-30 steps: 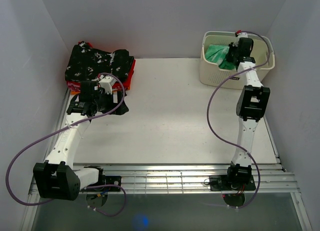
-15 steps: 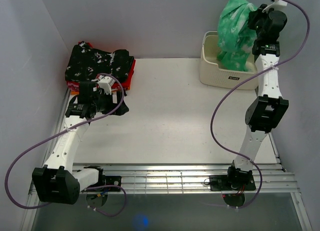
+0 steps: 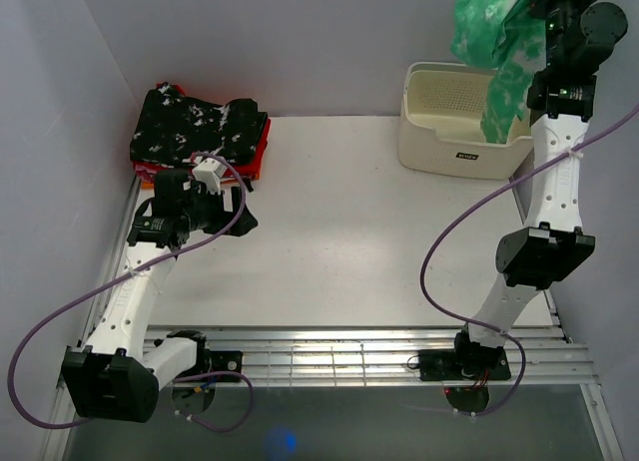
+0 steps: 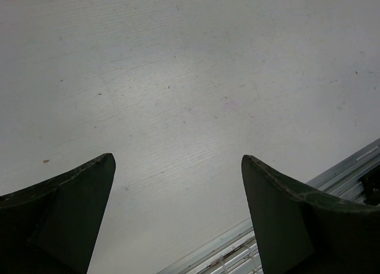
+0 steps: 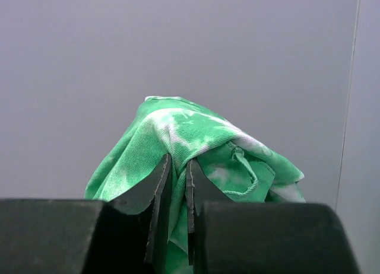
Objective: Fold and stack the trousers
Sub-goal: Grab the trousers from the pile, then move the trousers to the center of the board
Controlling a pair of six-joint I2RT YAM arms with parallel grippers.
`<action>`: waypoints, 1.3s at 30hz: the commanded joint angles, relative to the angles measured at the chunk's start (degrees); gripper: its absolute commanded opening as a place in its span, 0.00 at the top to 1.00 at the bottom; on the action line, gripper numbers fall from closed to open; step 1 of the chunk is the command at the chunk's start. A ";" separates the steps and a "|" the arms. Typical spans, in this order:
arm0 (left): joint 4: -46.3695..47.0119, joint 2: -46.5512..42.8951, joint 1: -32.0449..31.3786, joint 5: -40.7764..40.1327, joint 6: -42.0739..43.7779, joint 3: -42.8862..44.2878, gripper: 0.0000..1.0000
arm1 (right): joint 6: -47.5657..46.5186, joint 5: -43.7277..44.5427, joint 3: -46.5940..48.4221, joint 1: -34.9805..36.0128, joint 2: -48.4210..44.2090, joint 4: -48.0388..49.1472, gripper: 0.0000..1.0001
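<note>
The trousers [image 3: 494, 42], bright green with white tie-dye blotches, hang in a bunch from my right gripper [image 3: 539, 7], high above the cream basket [image 3: 454, 152] at the back right. One end of the cloth dangles down to the basket's rim. In the right wrist view the trousers [image 5: 196, 137] drape over my right gripper [image 5: 178, 167], whose jaws are shut on a fold of them; a drawstring shows. My left gripper [image 3: 235, 197] stands open low over the table near the left edge; in the left wrist view my left gripper [image 4: 178, 167] has only bare table between its fingers.
A black white-speckled folded garment [image 3: 200, 127] lies on red and orange folded clothes [image 3: 258, 152] at the back left, just beyond my left gripper. Grey walls close the back and both sides. A metal rail [image 3: 349, 346] runs along the table's near edge.
My right arm has risen from inside the basket, lifting the trousers out until they hang well above it. My left arm has shifted only slightly and stays open.
</note>
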 commanded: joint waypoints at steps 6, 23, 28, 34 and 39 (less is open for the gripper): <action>0.39 -3.20 0.36 1.17 -0.56 1.16 0.02 | 0.14 -5.34 -0.05 -0.14 -15.61 18.92 0.92; -5.41 -2.68 0.36 6.35 3.57 12.33 0.02 | -8.91 -29.06 -56.71 3.72 -50.40 9.70 0.92; -6.38 -2.50 0.36 10.49 3.75 11.62 0.02 | -14.63 -26.44 -72.74 7.77 -55.52 4.25 0.92; -9.10 -1.10 0.36 12.77 7.87 12.50 0.02 | -12.09 -22.40 -85.50 17.51 -55.17 0.72 0.92; -9.46 -0.48 0.44 15.15 7.35 13.20 0.02 | -9.71 -24.07 -87.80 33.06 -47.45 1.10 0.92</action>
